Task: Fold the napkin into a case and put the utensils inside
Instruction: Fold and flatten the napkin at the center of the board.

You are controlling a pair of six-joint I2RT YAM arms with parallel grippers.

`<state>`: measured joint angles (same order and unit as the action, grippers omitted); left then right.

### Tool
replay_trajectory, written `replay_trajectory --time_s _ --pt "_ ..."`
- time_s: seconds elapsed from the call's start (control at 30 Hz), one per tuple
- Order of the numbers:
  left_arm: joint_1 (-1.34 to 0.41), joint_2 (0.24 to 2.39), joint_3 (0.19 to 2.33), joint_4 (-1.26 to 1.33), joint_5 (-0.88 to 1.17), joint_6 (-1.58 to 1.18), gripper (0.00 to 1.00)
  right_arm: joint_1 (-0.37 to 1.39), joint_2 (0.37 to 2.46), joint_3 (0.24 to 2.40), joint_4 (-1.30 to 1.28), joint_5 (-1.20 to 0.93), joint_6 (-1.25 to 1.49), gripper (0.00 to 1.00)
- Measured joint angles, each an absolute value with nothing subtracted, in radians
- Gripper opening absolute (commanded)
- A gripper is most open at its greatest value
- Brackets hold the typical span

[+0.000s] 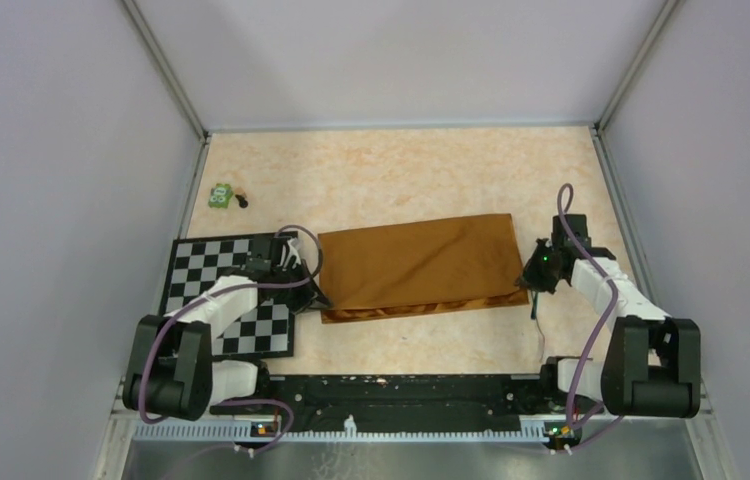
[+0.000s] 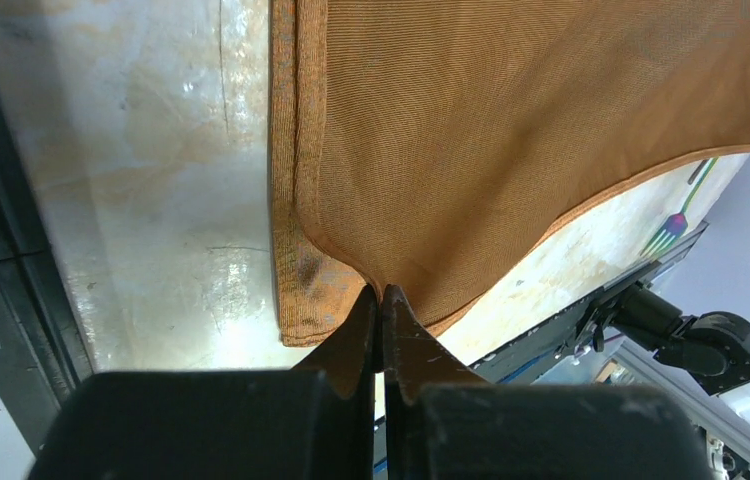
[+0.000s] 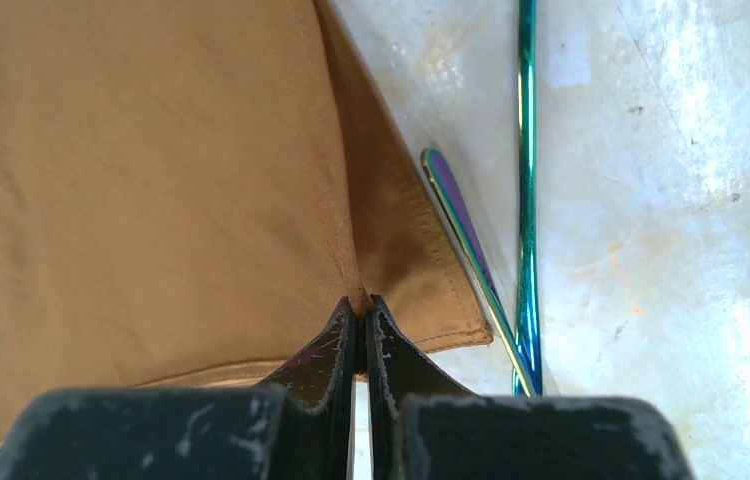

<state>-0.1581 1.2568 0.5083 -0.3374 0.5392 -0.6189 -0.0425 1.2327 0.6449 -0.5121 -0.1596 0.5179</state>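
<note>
- Rust-orange napkin (image 1: 421,265) lies in the middle of the marbled table (image 1: 401,170), folded to a wide, smooth rectangle. A strip of the under layer shows along its near edge.
- Black-and-white checkered mat (image 1: 201,275) lies just beside its left end, under my left arm.
- My left gripper (image 2: 381,300) has its fingers pressed together on a pinch of the napkin at the near left corner. My left wrist view shows two hemmed layers there.
- My right gripper (image 3: 361,308) is clamped on the cloth near the right corner.
- Utensils (image 3: 526,200): only my right wrist view shows clearly two thin iridescent handles just beside that corner, crossing near my fingers. My left wrist view shows a fork head (image 2: 666,235) past the cloth's far end.
- Small green toy (image 1: 219,195) appears only from above, near the left wall.
</note>
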Motion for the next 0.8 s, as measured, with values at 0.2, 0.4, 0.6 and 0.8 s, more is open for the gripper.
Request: replay_trajectory --time_s 0.2,0.4,0.6,0.8 --pt "-0.173 1.264 0.502 -0.333 0.538 -0.625 0.03 -0.043 1.253 0.628 -0.498 -0.146 0.525 0.00" --pt "-0.178 1.279 0.503 -0.337 0.538 -0.625 0.04 -0.043 1.278 0.628 -0.485 -0.139 0.524 0.00" --pt "-0.186 1.258 0.521 -0.382 0.538 -0.625 0.05 -0.043 1.248 0.645 -0.533 -0.133 0.525 0.00" --pt "-0.192 1.196 0.537 -0.438 0.531 -0.625 0.05 -0.043 1.187 0.657 -0.570 -0.134 0.535 0.00"
